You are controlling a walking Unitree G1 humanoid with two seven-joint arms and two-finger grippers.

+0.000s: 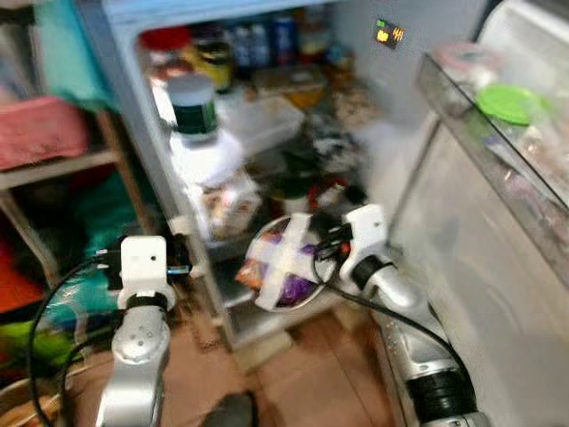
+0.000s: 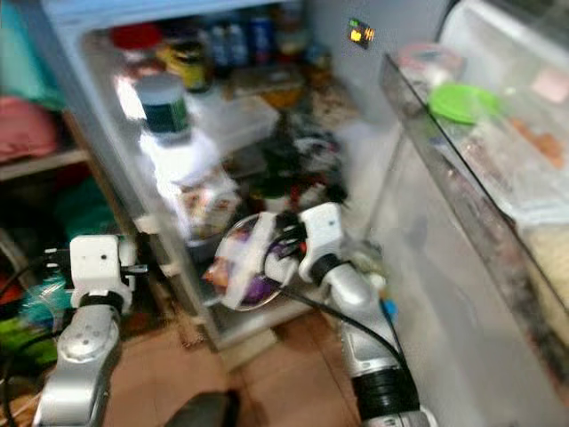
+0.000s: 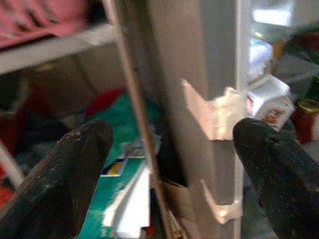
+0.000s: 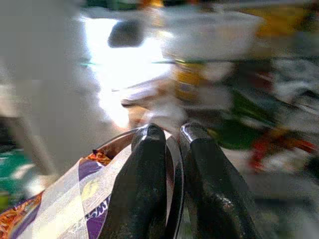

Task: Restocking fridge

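We carry the taped bowl (image 1: 284, 263) by its rim, pinched in our right gripper (image 4: 172, 149) before the fridge (image 1: 391, 160) shelves, and should keep it level going in, while our left gripper (image 3: 169, 149) hangs spread beside the fridge's edge.

Head stereo pair looks down into open fridge (image 1: 267, 116); wrist cameras look along fingers, close.

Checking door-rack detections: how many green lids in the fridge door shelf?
1: a green lid sits in the door shelf at upper right. Blur and the shelf wall may hide others.
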